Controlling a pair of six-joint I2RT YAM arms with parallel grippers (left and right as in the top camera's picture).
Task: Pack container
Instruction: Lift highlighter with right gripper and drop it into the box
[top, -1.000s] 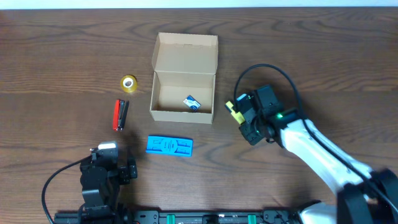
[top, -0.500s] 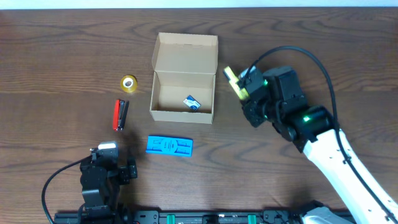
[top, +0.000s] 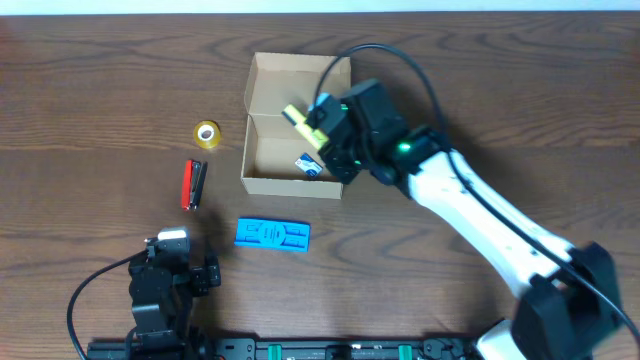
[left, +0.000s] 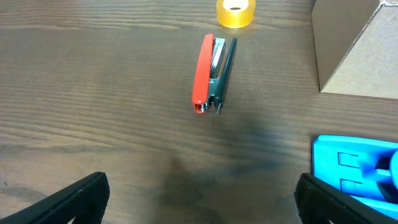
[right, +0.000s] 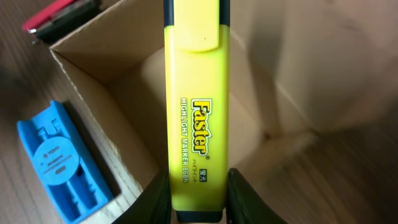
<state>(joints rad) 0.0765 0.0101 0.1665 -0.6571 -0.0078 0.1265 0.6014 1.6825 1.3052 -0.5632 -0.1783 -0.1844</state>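
Overhead: right claw (top: 322, 136) clamped on yellow highlighter (top: 299, 121), hanging over open container (top: 290, 186), upper centre; highlighter axis diagonal. Left claw (left: 202, 194) wide open, empty, farther.

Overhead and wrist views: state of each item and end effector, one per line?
cardboard box: lid open, one small blue packet inside
highlighter: gripped, above the box
right end effector: shut on the highlighter
left end effector: open, empty
stapler: on its side on the table
tape roll: flat on the table
blue case: flat on the table, outside the box
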